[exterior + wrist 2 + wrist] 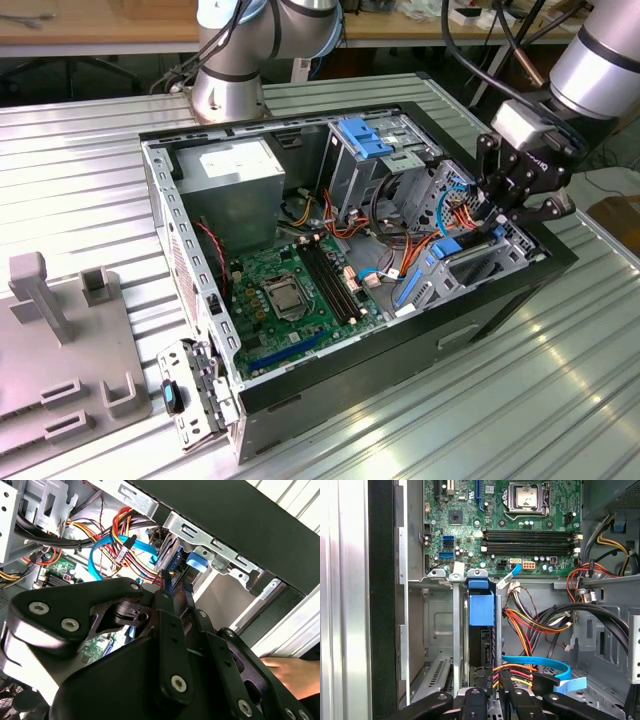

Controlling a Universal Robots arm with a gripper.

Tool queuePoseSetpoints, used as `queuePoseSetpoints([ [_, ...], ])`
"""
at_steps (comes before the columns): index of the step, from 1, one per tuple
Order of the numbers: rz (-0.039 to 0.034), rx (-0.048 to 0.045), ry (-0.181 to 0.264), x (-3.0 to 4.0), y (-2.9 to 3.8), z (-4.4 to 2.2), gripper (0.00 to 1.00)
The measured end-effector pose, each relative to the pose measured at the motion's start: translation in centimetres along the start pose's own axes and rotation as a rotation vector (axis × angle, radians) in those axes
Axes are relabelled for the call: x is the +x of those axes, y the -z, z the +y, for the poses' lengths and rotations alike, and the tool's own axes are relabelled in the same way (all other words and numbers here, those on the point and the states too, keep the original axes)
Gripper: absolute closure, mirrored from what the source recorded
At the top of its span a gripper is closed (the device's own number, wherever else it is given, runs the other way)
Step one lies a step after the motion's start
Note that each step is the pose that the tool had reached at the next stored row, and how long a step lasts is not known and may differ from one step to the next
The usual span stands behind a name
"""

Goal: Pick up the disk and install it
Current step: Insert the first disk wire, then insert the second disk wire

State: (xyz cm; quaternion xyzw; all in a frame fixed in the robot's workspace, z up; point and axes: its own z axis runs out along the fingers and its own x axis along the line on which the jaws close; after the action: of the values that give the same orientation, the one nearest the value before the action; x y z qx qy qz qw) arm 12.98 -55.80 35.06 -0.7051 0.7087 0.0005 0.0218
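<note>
Tool (497, 213) hangs over the computer case's (300, 395) drive bay, fingers narrowed above the disk (481, 625), which stands on edge in its slot directly beneath.

The arm (605, 50) is silver-grey tube with black cables running along it, plus a small pale box at the wrist. The gripper (528, 190) is all black linkage bars, chunky and rounded, dotted with shiny silver screws (178, 683) at the joints. A second silver-grey arm base (228, 85) sits behind.
</note>
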Motion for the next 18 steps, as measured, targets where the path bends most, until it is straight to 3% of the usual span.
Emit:
queuePoseSetpoints([
  [2, 0.0003, 0.0000, 0.000, 0.00, 0.02, -0.01, 0.77],
  [5, 0.0003, 0.0000, 0.000, 0.00, 0.04, 0.00, 0.89],
  [18, 0.0003, 0.0000, 0.000, 0.00, 0.15, -0.01, 0.89],
])
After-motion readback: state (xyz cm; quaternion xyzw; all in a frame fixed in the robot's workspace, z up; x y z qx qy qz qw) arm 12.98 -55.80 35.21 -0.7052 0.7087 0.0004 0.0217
